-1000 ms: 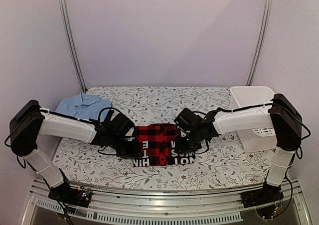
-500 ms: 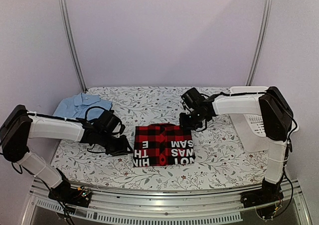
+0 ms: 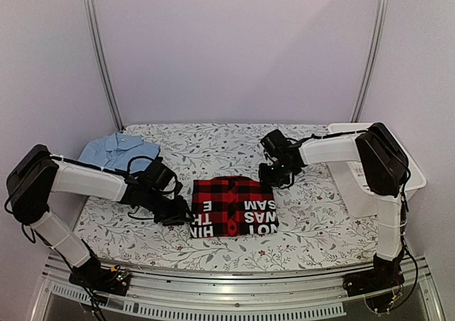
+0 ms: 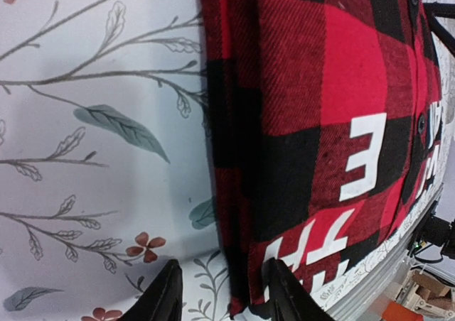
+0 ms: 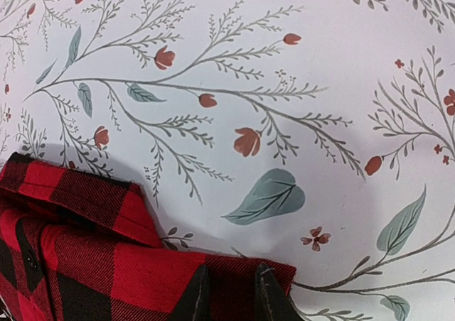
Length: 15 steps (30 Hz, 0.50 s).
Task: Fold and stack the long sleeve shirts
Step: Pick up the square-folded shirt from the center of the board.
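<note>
The folded red-and-black checked flannel shirt [image 3: 231, 206] lies mid-frame on the floral tablecloth [image 3: 213, 143]; the left gripper [image 4: 222, 282] stands spread astride its left edge. The right gripper [image 5: 227, 275], at its upper right corner, is nearly pressed together; pinching or not, I cannot tell.

A white plastic basket [image 3: 355, 193] sits at the right edge of the floral tablecloth [image 3: 213, 143].
</note>
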Tool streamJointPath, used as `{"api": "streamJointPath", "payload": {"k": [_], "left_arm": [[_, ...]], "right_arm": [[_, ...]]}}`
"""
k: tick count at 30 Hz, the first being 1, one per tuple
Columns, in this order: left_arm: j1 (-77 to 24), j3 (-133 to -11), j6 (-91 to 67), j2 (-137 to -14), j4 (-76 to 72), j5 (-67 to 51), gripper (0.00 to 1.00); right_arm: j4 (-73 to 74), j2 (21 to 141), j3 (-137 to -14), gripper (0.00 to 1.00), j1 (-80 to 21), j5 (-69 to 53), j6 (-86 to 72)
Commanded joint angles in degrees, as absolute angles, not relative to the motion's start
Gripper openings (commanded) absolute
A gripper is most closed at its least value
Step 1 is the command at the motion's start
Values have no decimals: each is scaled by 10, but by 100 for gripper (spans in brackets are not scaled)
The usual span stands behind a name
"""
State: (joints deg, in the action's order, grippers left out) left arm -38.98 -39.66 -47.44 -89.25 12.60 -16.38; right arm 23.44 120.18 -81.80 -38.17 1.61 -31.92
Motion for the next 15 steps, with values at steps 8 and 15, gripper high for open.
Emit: {"api": "streamJointPath", "payload": {"k": [8,15], "left_arm": [[-384,-435,-508,-959,96,-146,41],[-384,-452,-520,-1003,106,-115,33]], "right_arm": [[208,1195,-779,21,-378,-4,-316],[202,1193,-771,21,-378,-19,-313]]}}
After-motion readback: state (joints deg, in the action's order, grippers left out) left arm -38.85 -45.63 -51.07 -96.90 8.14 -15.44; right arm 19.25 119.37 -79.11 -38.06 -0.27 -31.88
